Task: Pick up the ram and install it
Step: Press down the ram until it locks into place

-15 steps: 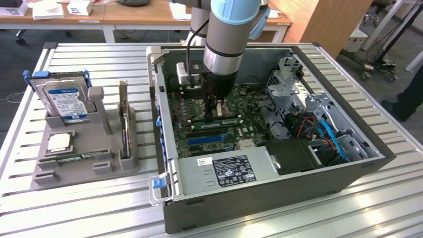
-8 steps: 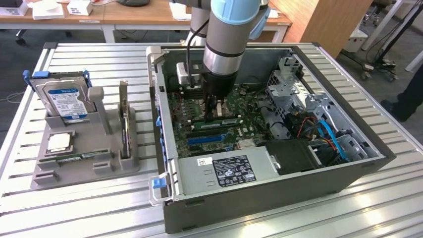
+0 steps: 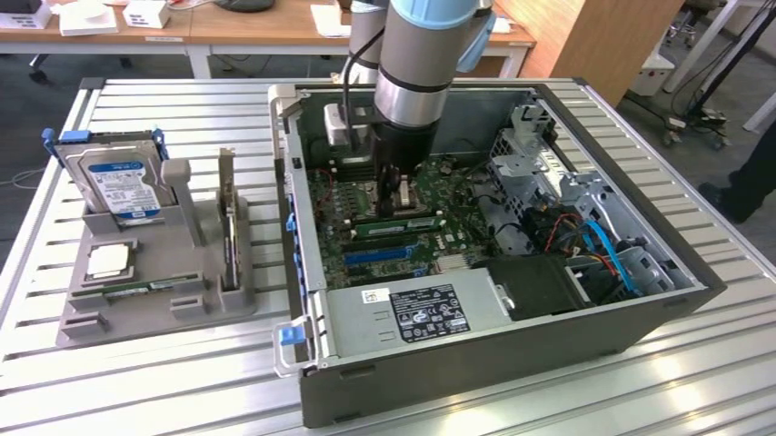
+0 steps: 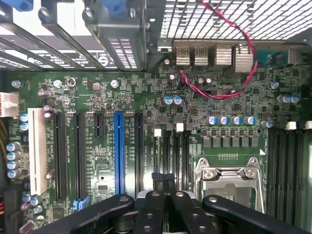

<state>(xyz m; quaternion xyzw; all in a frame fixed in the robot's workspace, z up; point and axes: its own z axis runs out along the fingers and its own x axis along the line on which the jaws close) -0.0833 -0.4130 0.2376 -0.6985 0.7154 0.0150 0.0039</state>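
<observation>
Slatted metal table (image 3: 182, 363); closed jaws press ram (image 3: 401, 221) into motherboard (image 4: 146, 126) slot.

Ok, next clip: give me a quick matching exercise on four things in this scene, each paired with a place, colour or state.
Things:
1. hard drive
2. gripper
3. one long expansion slot
4. twisted wire pair

Descriptions:
A. blue, on the motherboard among black slots
B. shut, inside the open computer case, above the motherboard
C. standing upright in the grey holder, outside the case on the exterior view's left
D. red and black, looping near the metal ports

Pairs: 1-C, 2-B, 3-A, 4-D
</observation>
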